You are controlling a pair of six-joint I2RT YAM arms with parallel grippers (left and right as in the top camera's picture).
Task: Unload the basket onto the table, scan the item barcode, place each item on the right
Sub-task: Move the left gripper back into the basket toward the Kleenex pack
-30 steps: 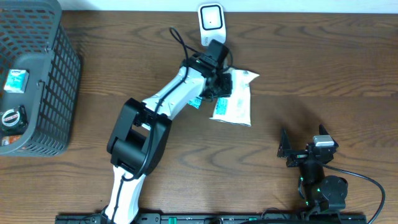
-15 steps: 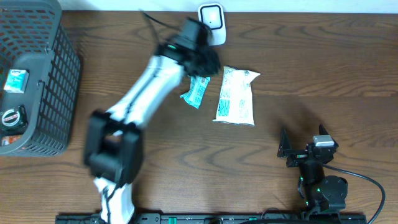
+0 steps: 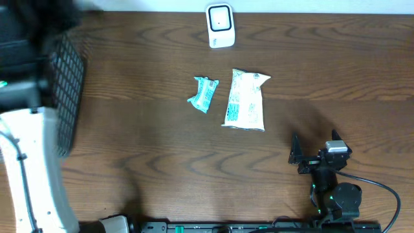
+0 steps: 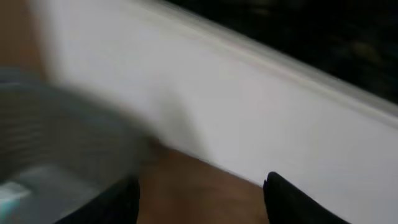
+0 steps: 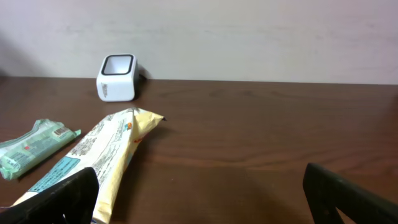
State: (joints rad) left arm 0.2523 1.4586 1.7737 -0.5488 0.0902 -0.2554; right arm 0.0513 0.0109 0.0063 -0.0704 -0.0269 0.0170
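Two packets lie mid-table: a small teal packet (image 3: pixel 204 94) (image 5: pixel 34 146) and, to its right, a larger white and yellow packet (image 3: pixel 246 100) (image 5: pixel 99 155). The white barcode scanner (image 3: pixel 220 26) (image 5: pixel 117 78) stands at the back edge. My left arm (image 3: pixel 32 168) is a blur at the far left, by the basket. In the left wrist view my left gripper (image 4: pixel 199 208) is open with only table between its fingers. Near the front right, my right gripper (image 3: pixel 317 155) (image 5: pixel 199 205) stands wide open and empty, facing the back of the table.
A dark mesh basket (image 3: pixel 68 84) (image 4: pixel 50 137) stands at the left edge, partly covered by my left arm. A pale wall runs behind the table. Bare wood lies between the packets and my right gripper.
My left arm has swung from the scanner and packets to the far left over the basket, leaving the teal packet on the table, and its jaws have widened. The right arm is still.
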